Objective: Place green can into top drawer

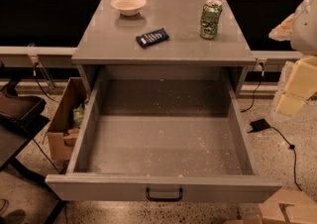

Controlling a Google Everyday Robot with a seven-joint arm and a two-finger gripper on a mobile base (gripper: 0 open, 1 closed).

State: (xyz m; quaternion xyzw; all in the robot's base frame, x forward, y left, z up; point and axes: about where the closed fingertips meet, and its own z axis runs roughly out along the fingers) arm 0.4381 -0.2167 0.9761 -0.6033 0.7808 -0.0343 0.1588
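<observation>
Left of the hand [296,88], the top drawer [163,144] stands pulled open. Hand position: right edge of view, beside the drawer; the gripper is open. Farther back, left of the hand, the green can [211,19] stands upright on the tabletop [188,45].

The gripper [296,88] is seen at the right edge of the view as pale cream, blocky segments with flat faces. Above it a rounded white arm housing [306,25] is shown, edged by a cream wedge-shaped piece [282,27].
</observation>
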